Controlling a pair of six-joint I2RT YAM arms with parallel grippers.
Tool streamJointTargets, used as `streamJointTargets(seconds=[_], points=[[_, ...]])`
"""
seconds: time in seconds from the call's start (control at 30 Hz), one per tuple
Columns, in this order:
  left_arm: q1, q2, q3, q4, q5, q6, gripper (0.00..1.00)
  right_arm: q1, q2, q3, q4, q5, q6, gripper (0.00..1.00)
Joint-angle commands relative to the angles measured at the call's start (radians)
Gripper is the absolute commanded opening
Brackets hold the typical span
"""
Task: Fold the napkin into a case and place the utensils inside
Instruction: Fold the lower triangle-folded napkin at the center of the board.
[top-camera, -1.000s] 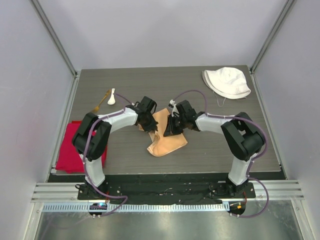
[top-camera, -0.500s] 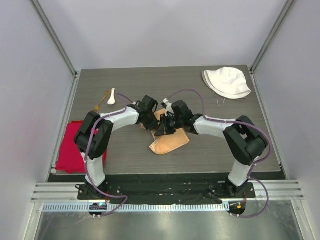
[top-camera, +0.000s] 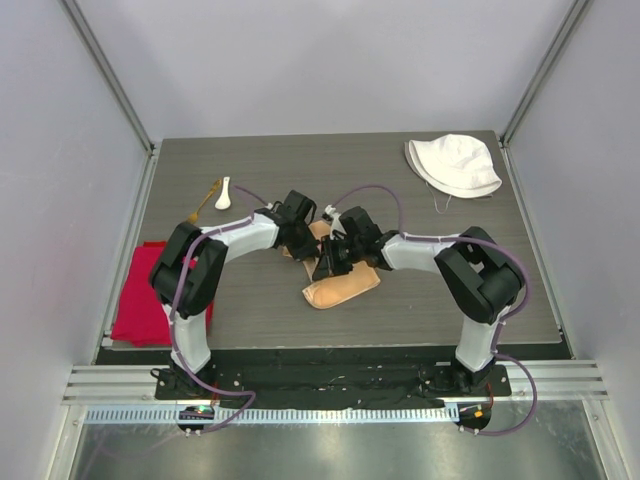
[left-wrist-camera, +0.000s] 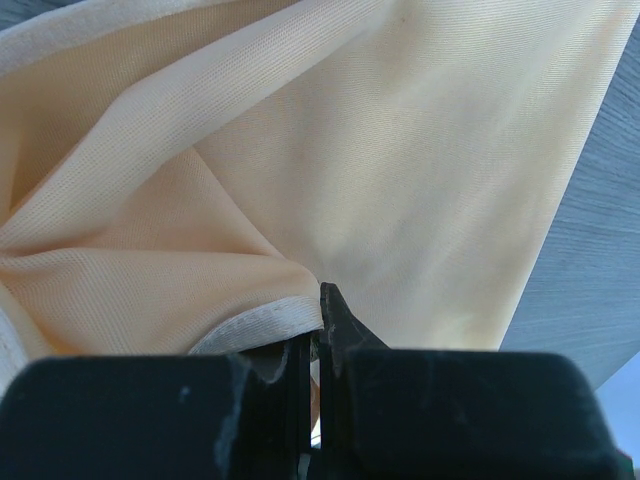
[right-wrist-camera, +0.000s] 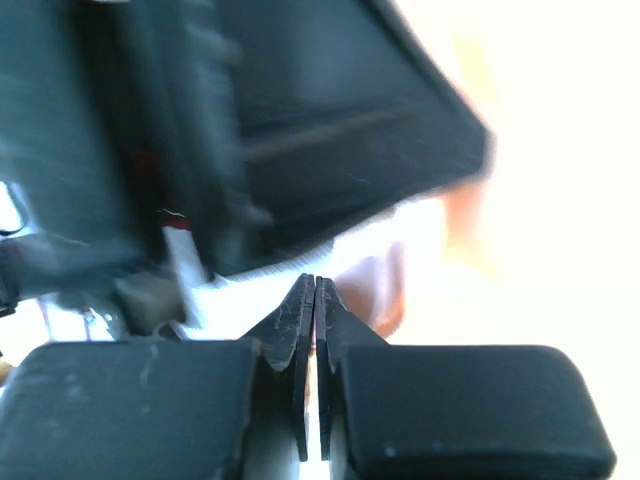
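The peach-orange napkin (top-camera: 346, 287) lies bunched and partly folded at the table's middle, and it fills the left wrist view (left-wrist-camera: 400, 150). My left gripper (top-camera: 303, 243) is shut on the napkin's pale hem (left-wrist-camera: 262, 325) at the cloth's far left part. My right gripper (top-camera: 327, 268) sits close beside it, over the napkin, jaws pressed together with nothing between them; that view is blurred and washed out. The white spoon (top-camera: 223, 195) and the gold fork (top-camera: 205, 204) lie together at the far left, away from both grippers.
A bright red cloth (top-camera: 138, 297) lies on the table's front left corner near the left arm. A white fabric hat (top-camera: 453, 165) sits in the far right corner. Grey walls close in the table (top-camera: 440, 300) on three sides.
My right gripper has swung left and forward, ending close to the left gripper. The left gripper has hardly moved.
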Motion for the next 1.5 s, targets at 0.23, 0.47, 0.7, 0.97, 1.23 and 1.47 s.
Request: streamJointTargets(seconds=[0.23,0.47,0.7,0.97,1.23,1.47], points=[[-0.011,0.027,0.045,0.015,-0.006,0.029,0.0,-0.097,-0.131,-0.031,-0.249,0.115,-0.177,0.04],[-0.025,0.054,0.087,0.006,-0.027,0.038,0.0,-0.109,-0.154,-0.015,-0.274,0.111,-0.191,0.04],[-0.03,0.026,0.076,-0.014,-0.049,0.046,0.0,-0.166,-0.05,0.081,-0.209,0.12,-0.182,0.08],[-0.03,0.014,0.087,-0.029,-0.047,0.059,0.0,-0.166,0.071,0.167,-0.148,0.105,-0.17,0.06],[-0.03,0.015,0.166,-0.077,-0.047,0.092,0.0,-0.165,0.108,0.068,-0.071,0.085,-0.13,0.03],[-0.034,0.084,0.235,-0.095,-0.036,0.108,0.0,-0.166,0.082,0.04,0.001,0.042,-0.065,0.02]])
